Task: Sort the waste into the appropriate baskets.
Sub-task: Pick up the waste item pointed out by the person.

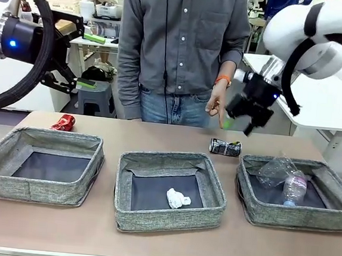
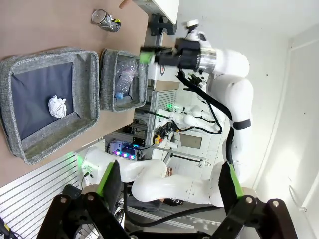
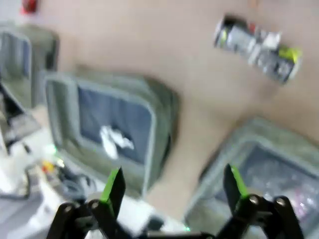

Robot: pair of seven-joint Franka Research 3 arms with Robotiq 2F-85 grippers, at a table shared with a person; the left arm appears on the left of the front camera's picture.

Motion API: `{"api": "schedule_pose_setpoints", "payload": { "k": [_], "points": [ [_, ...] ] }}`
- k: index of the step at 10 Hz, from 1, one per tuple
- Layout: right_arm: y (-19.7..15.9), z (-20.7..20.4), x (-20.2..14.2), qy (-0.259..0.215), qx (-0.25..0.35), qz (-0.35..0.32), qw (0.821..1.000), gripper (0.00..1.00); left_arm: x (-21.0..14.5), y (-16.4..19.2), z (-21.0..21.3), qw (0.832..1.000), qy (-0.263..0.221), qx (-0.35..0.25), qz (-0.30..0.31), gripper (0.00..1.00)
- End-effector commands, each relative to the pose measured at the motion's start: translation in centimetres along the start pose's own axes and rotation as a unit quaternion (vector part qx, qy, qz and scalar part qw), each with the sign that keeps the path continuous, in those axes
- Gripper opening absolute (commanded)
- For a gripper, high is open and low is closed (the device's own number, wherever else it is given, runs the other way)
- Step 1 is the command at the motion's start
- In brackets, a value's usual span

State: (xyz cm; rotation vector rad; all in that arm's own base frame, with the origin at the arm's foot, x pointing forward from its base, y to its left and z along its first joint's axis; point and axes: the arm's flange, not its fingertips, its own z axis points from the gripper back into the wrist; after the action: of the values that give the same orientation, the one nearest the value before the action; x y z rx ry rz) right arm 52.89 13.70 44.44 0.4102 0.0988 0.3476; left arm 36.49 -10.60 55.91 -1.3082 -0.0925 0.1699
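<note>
Three grey baskets stand in a row: the left basket [image 1: 39,164] is bare inside, the middle basket [image 1: 168,191] holds a crumpled white tissue [image 1: 177,198], the right basket [image 1: 297,193] holds a clear plastic bottle [image 1: 294,187] and a clear cup [image 1: 275,170]. A crushed dark-silver can [image 1: 225,147] lies behind the gap between middle and right baskets. A crushed red can [image 1: 63,122] lies behind the left basket. My right gripper [image 1: 238,123] hangs open above the dark can, empty. My left gripper [image 1: 84,60] is raised at far left, open and empty.
A person stands at the far side, one hand [image 1: 216,105] hanging near the right gripper, a finger pointing down toward the dark-silver can. A white table [image 1: 317,99] stands behind at right. The right wrist view is motion-blurred.
</note>
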Motion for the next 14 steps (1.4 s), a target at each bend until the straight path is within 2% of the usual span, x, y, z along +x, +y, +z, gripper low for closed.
{"api": "schedule_pose_setpoints", "payload": {
  "k": [1,2,4,5,6,7,9,10,11,12,13,14],
  "points": [
    [0.3,1.9,0.1,0.138,-0.061,0.128,0.980,1.00,-0.1,-0.2,-0.1,1.000,-0.005,-0.012,0.004,1.00],
    [0.0,0.0,0.0,0.000,0.000,0.000,1.000,1.00,-0.1,-0.2,-0.1,1.000,-0.005,-0.012,0.004,1.00],
    [0.0,0.0,0.0,0.000,0.000,0.000,1.000,1.00,-0.1,-0.2,-0.1,1.000,-0.005,-0.012,0.004,1.00],
    [-0.1,0.0,-0.6,0.056,-0.011,0.028,0.998,1.00,-0.1,-0.2,-0.1,1.000,-0.005,-0.012,0.004,1.00],
    [-1.2,-0.3,1.0,0.083,0.004,0.190,0.978,1.00,-0.1,-0.2,-0.1,1.000,-0.005,-0.012,0.004,1.00],
    [-1.7,-0.4,1.7,0.071,-0.036,0.296,0.952,1.00,-0.1,-0.2,-0.1,1.000,-0.005,-0.012,0.004,1.00],
    [-3.4,-0.8,2.4,0.047,-0.153,0.390,0.907,1.00,-0.1,-0.2,-0.1,1.000,-0.005,-0.012,0.004,1.00],
    [-3.7,-1.5,2.6,-0.003,-0.243,0.409,0.880,1.00,-0.1,-0.2,-0.1,1.000,-0.005,-0.012,0.004,1.00],
    [-3.4,-1.9,2.8,-0.057,-0.280,0.428,0.857,1.00,-0.1,-0.2,-0.1,1.000,-0.005,-0.012,0.004,1.00],
    [-3.4,-2.0,3.2,-0.100,-0.270,0.433,0.854,1.00,-0.1,-0.2,-0.1,1.000,-0.005,-0.012,0.004,1.00],
    [-3.8,-2.0,3.8,-0.096,-0.219,0.440,0.866,1.00,-0.1,-0.2,-0.1,1.000,-0.005,-0.012,0.004,1.00],
    [-3.0,-0.1,4.7,-0.010,-0.255,0.410,0.876,1.00,-0.1,-0.2,-0.1,1.000,-0.005,-0.012,0.004,1.00]
  ]
}}
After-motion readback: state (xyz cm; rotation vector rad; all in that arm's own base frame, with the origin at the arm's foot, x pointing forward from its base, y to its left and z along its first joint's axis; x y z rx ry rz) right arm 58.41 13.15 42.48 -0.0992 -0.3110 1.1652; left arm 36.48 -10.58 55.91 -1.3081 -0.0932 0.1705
